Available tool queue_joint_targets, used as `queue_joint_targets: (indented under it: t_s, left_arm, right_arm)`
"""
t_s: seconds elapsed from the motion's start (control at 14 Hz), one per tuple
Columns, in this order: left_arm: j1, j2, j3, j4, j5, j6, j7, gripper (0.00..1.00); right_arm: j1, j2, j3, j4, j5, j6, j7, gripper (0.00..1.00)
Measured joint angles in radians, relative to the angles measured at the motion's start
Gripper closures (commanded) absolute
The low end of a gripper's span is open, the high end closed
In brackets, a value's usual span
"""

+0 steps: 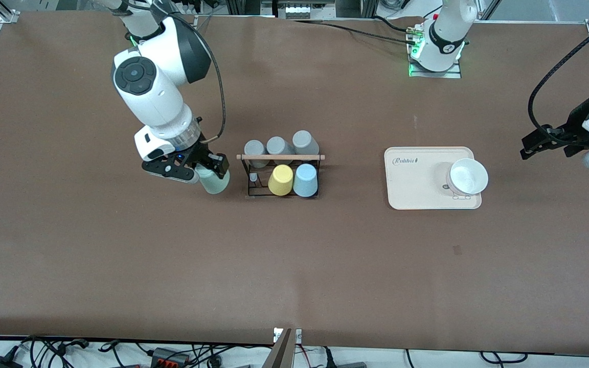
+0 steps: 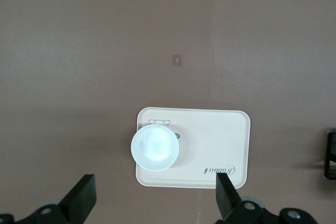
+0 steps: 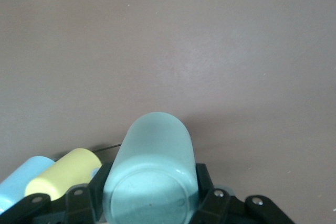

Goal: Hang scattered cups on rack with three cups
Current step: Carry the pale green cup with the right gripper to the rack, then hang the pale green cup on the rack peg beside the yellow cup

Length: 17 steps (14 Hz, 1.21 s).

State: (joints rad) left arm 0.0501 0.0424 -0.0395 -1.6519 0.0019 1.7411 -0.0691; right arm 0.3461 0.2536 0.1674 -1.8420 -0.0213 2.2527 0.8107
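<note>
My right gripper point(image 1: 207, 171) is shut on the pale sage green cup point(image 1: 216, 183), holding it tilted over the table beside the rack's end toward the right arm. In the right wrist view the cup point(image 3: 152, 166) fills the space between the fingers point(image 3: 203, 181). The black wire rack point(image 1: 280, 157) with its wooden rod holds three grey cups point(image 1: 277, 146), a yellow cup point(image 1: 280, 180) and the light blue cup point(image 1: 305, 180). One peg point(image 1: 253, 178) beside the yellow cup is bare. My left gripper point(image 1: 532, 145) waits open and empty toward the left arm's end of the table.
A cream tray point(image 1: 412, 189) with a white bowl point(image 1: 468, 176) on it lies between the rack and the left gripper. It also shows in the left wrist view point(image 2: 210, 140) with the bowl point(image 2: 155, 148). The yellow cup point(image 3: 65, 174) and the light blue cup point(image 3: 23, 174) show in the right wrist view.
</note>
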Motion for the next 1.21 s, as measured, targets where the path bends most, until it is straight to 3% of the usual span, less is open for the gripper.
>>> queue_joint_targets:
  t_s: [0.43,0.71,1.21]
  left_arm:
    - [0.0,-0.002,0.0,0.0,0.0,-0.008,0.0,0.0]
    - [0.0,-0.002,0.0,0.0,0.0,-0.008,0.0,0.0]
    - [0.0,-0.002,0.0,0.0,0.0,-0.008,0.0,0.0]
  right_arm:
    - [0.081,0.066,0.0,0.076,-0.002,-0.001,0.177,0.94]
    - [0.13,0.105,0.001,0.078,-0.079,-0.001,0.271,0.94]
    - [0.151,0.139,0.0,0.082,-0.105,0.002,0.287,0.94]
